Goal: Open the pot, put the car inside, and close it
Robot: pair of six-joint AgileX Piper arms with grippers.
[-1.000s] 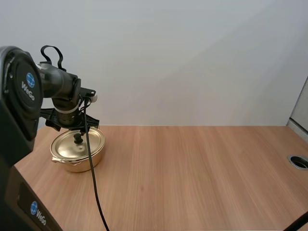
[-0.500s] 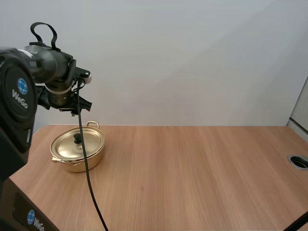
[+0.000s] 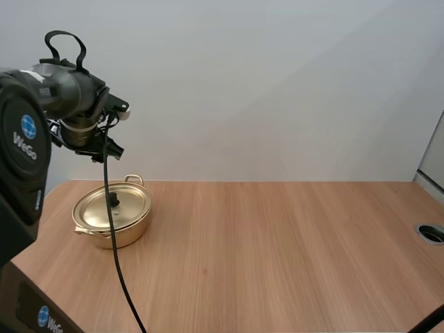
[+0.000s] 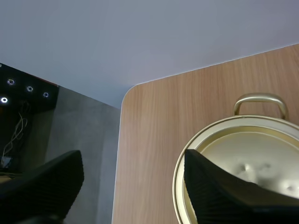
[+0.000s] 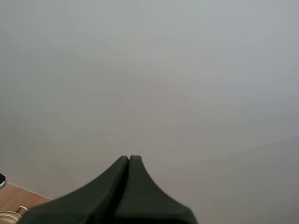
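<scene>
Left arm (image 3: 80,104) hangs high over the far side of the pot (image 3: 104,234). Left jaws apart, nothing between them. Pot stands at the left end of the surface (image 3: 277,250), lid (image 4: 252,154) seated, knob (image 3: 112,202) free for a top grasp. Contents hidden. Right jaws pressed together, likely idle, well apart from the pot.

A shallow gold pot (image 3: 121,234) stands upright near the back left corner of the surface (image 3: 277,257), its matching lid (image 3: 133,201) seated flat on top (closed, then). A small black knob (image 3: 115,203) rises from the lid's centre, and a loop handle (image 3: 133,179) sticks out at the far rim.
</scene>
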